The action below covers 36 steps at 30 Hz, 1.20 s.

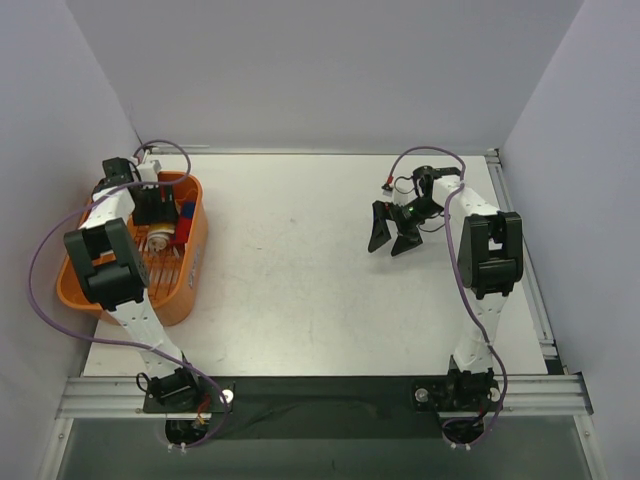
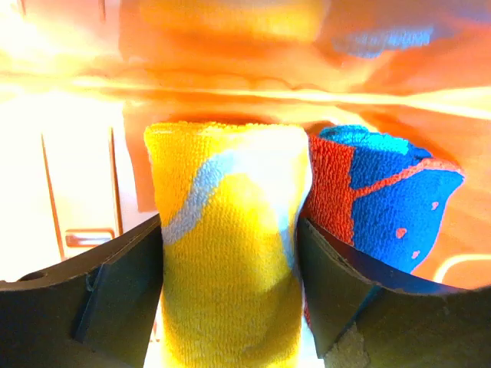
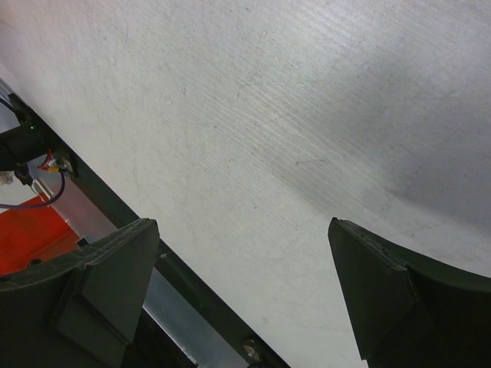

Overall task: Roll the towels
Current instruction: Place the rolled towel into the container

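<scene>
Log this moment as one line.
left gripper: around rolled yellow towel in orange tub, grip unclear | red-turquoise towel: rolled, beside it | right gripper: open, empty

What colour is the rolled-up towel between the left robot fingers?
The towel is yellow with a pale whitish-blue swirl, clearest in the left wrist view.

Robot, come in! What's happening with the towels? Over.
Left gripper around rolled yellow towel in tub, grip unclear. Red-turquoise towel rolled alongside. Right gripper open, empty. Nothing blocking.
</scene>
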Each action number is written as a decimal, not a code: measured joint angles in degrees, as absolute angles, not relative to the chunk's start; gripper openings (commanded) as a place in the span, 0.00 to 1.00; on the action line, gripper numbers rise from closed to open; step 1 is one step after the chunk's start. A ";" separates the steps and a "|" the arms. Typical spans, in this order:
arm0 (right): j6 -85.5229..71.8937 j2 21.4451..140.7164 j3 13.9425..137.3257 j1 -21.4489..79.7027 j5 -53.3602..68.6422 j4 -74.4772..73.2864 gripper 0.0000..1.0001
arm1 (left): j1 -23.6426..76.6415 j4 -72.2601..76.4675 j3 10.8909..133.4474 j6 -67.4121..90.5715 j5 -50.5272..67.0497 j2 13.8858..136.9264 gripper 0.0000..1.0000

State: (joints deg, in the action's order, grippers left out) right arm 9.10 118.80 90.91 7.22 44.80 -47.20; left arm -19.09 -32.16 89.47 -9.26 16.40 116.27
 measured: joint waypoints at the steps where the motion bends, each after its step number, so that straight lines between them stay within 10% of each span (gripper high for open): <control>1: 9.10 118.80 90.91 7.22 44.80 -47.20 1.00 | -19.09 -32.62 89.49 -9.23 16.27 116.07 0.76; 9: 9.08 118.80 91.66 7.22 45.30 -47.37 1.00 | -18.79 -35.64 90.76 -9.26 15.33 112.77 0.95; 20: 9.06 118.80 93.45 7.11 46.17 -47.48 1.00 | -15.75 -38.96 94.35 -11.27 13.87 104.27 0.97; 36: 5.02 107.66 94.32 2.24 36.07 -45.76 1.00 | 16.60 -49.76 109.38 -13.19 8.03 97.43 0.97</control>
State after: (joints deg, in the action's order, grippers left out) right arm 5.02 107.66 94.32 2.24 36.07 -45.76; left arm 16.60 -49.76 109.38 -13.19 8.03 97.43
